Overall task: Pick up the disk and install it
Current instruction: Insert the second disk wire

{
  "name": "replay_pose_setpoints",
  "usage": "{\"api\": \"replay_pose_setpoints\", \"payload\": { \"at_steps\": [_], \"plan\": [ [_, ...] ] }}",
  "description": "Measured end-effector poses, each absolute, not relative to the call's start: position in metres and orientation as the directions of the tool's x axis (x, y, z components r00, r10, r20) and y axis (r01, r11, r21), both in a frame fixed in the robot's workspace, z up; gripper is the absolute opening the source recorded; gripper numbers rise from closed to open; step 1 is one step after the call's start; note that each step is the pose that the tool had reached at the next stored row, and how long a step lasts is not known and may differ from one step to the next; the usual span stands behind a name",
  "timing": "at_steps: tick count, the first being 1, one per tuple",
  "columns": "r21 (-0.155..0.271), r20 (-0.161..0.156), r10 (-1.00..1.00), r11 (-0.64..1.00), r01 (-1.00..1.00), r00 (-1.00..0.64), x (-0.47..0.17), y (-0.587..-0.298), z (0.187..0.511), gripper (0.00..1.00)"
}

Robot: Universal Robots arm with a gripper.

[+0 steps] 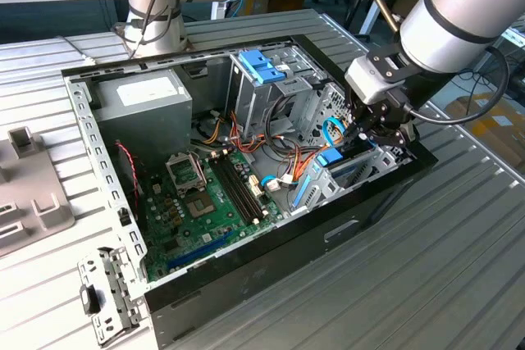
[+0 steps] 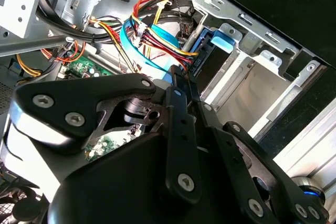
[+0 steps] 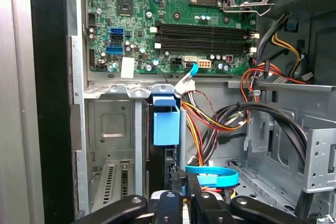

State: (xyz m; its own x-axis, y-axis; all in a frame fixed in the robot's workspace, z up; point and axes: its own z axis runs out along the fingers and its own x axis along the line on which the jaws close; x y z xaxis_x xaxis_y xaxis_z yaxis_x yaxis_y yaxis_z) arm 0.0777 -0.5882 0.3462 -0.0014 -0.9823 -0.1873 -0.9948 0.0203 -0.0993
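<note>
Disk (image 3: 166, 129): dark slab, bright blue rails and tab, standing edgewise in drive bay (image 3: 113, 145).
Gripper (image 3: 178, 184) lowered into case's right side in exterior view, clamped on blue cable at disk's near end.

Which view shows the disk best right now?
First wrist view: the disk stands edge-on in the drive bay, blue tab end facing the camera, the gripper at its near end. The second wrist view catches its blue tab; the exterior view, a blue patch.

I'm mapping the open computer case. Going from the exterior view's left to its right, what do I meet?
Power supply → CPU socket → memory slots → blue-railed disk → pincer.
</note>
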Motion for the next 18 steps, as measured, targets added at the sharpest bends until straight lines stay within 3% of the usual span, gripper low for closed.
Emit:
{"api": "replay_pose_setpoints", "payload": {
  "at_steps": [18],
  "plan": [
    [-0.099, -0.196, -0.981, 0.019, -0.995, 0.001, 0.0788, -0.5951, 0.3469, 0.16]
  ]
}}
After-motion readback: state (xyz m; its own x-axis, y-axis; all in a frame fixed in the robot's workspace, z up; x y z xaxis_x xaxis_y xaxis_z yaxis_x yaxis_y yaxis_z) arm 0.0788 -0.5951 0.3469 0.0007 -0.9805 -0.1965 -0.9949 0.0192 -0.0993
